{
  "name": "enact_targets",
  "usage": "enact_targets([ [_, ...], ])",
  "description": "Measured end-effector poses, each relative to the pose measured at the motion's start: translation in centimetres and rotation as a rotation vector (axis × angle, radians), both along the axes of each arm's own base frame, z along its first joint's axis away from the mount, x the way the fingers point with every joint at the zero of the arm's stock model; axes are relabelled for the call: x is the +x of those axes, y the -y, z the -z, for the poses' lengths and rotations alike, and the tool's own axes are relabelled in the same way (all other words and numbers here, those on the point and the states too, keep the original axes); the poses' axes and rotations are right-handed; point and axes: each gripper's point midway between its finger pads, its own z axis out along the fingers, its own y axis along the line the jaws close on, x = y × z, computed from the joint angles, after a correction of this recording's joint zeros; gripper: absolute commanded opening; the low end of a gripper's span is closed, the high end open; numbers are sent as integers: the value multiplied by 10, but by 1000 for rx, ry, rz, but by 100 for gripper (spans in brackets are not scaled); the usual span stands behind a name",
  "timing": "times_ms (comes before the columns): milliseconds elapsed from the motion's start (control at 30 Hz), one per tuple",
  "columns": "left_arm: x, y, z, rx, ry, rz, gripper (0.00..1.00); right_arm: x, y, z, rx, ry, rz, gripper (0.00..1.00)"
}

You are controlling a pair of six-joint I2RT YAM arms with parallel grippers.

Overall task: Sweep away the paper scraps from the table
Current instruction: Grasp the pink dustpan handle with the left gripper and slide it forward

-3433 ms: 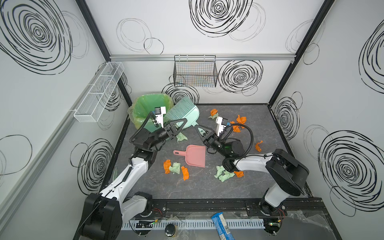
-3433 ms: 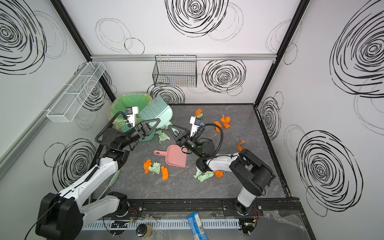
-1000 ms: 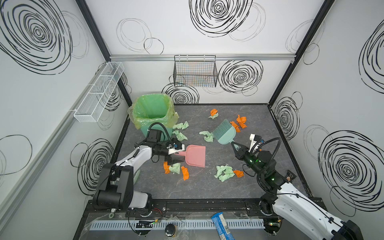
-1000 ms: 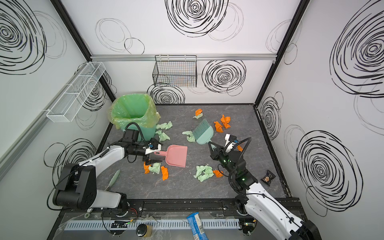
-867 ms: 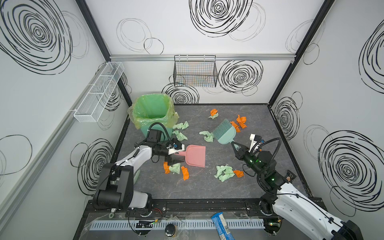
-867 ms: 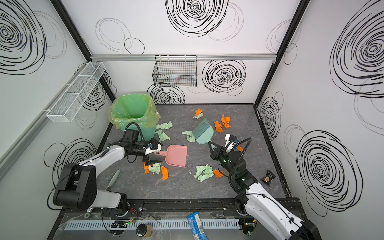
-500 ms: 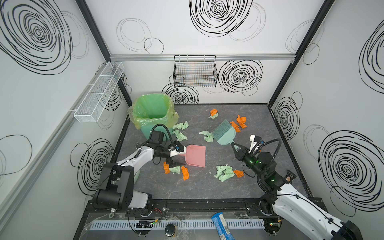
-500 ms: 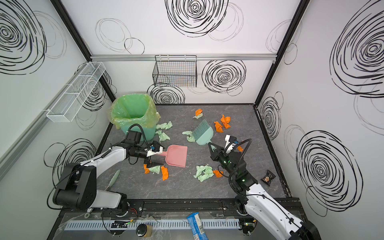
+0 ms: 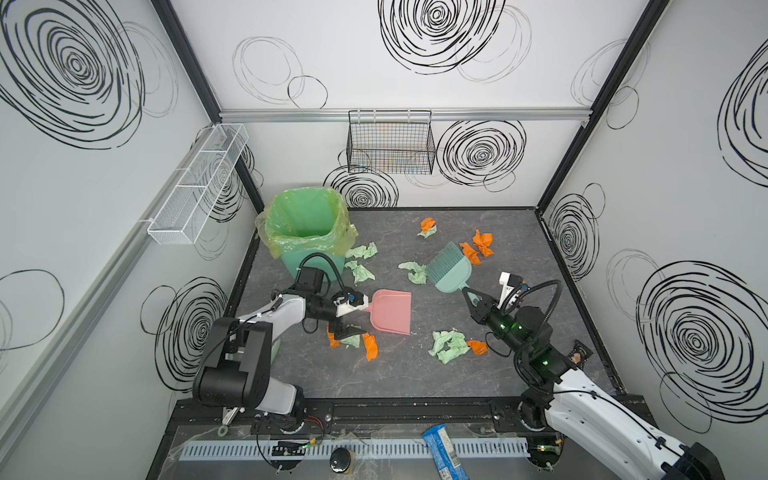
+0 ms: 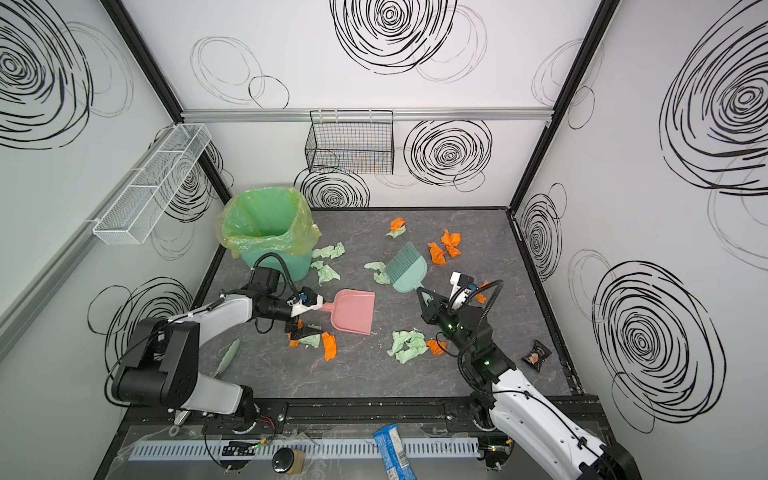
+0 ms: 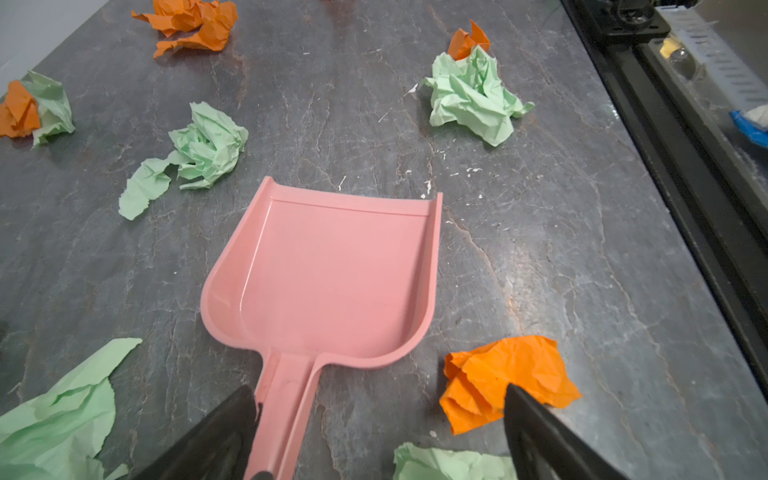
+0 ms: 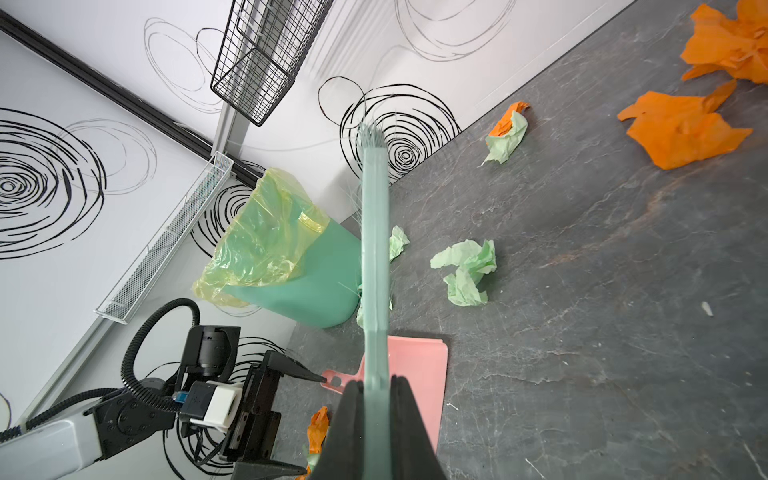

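Note:
Orange and mint-green paper scraps (image 9: 449, 345) (image 10: 409, 345) lie scattered over the dark grey table (image 9: 415, 374) (image 10: 374, 374). A pink dustpan (image 9: 392, 311) (image 10: 355, 311) (image 11: 332, 282) lies flat at centre left. My left gripper (image 9: 359, 318) (image 10: 311, 319) (image 11: 379, 390) stands open at its handle, which lies against one finger; an orange scrap (image 11: 503, 374) is by the other finger. My right gripper (image 9: 467, 293) (image 10: 420, 296) (image 12: 376, 382) is shut on the handle of the teal hand brush (image 9: 451, 270) (image 10: 405, 266) (image 12: 374, 232), bristles pointing to the back wall.
A green bin with a yellowish liner (image 9: 307, 224) (image 10: 266, 224) stands at the back left corner. A wire basket (image 9: 390, 145) hangs on the back wall and a white mesh shelf (image 9: 199, 187) on the left wall. A small dark wrapper (image 10: 537, 354) lies by the right edge.
Over the last few seconds my left gripper has come down to the dustpan's handle, jaws opening wide. My right arm and the brush have moved down and to the right.

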Motion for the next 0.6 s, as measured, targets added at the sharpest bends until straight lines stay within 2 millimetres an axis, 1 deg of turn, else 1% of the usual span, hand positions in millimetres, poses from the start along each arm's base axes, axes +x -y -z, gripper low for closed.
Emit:
enact_targets([
  [200,19,5,9,42,-59,-51,93,-1,1,-3,5,9,1,0],
  [333,30,8,11,58,-82,-64,93,-1,1,-5,7,15,1,0],
  [600,37,9,21,100,-128,-113,91,-2,1,-2,5,10,0,0],
])
